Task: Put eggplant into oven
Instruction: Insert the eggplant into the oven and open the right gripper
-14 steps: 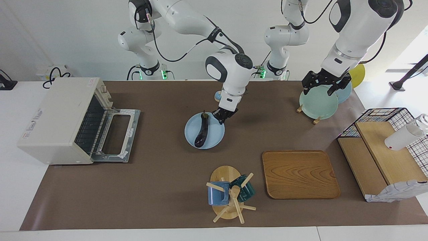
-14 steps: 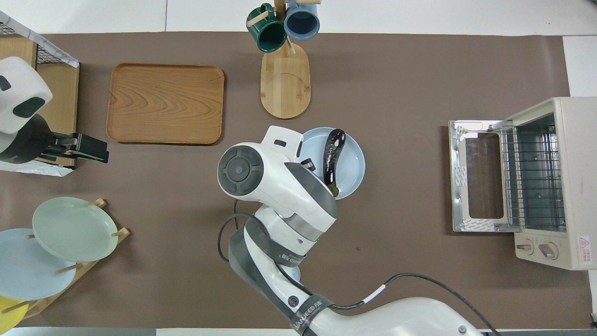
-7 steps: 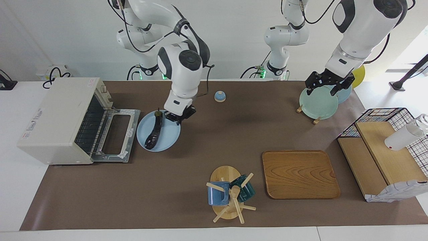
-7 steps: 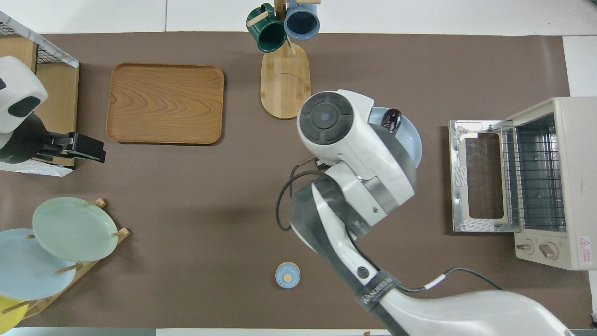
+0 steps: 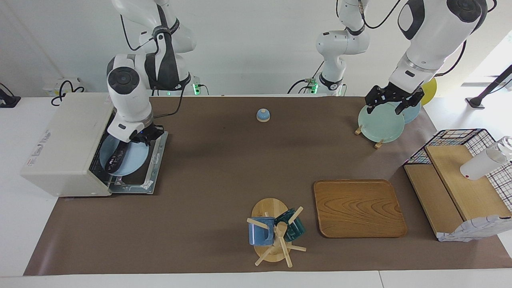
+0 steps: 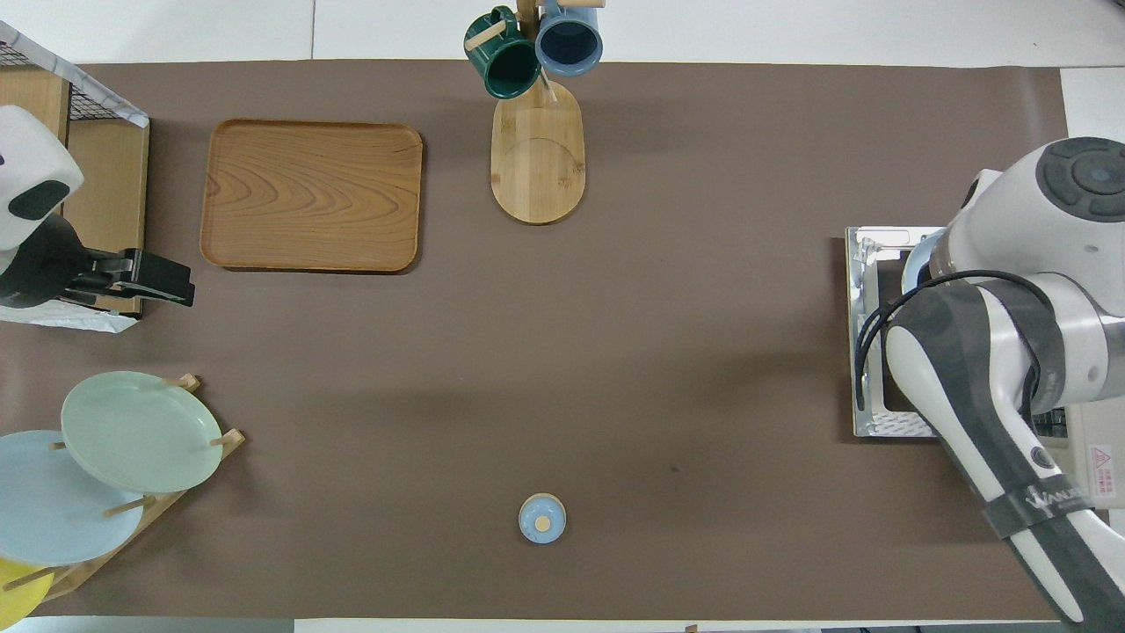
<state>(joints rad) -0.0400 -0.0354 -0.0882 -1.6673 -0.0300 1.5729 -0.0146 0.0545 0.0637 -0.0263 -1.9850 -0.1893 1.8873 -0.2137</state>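
Observation:
The cream-white oven [image 5: 64, 140] stands at the right arm's end of the table with its door [image 5: 155, 168] folded down. My right gripper [image 5: 146, 135] is shut on the rim of a light blue plate [image 5: 134, 160] and holds it over the open door, with part of the plate inside the oven mouth. The dark eggplant [image 5: 117, 161] lies on the plate at the oven opening. In the overhead view my right arm hides the eggplant; only the plate's edge [image 6: 914, 259] and the door [image 6: 870, 352] show. My left gripper [image 5: 391, 102] waits beside the plate rack.
A plate rack with green and blue plates [image 5: 380, 124] stands at the left arm's end. A wooden tray [image 5: 358, 208], a mug tree [image 5: 276, 232], a small blue knob [image 5: 263, 115] and a wire basket with wooden shelves [image 5: 456, 180] are on the brown mat.
My right gripper has carried the plate with the eggplant from the middle of the table to the oven, over the open door. The left arm has barely moved.

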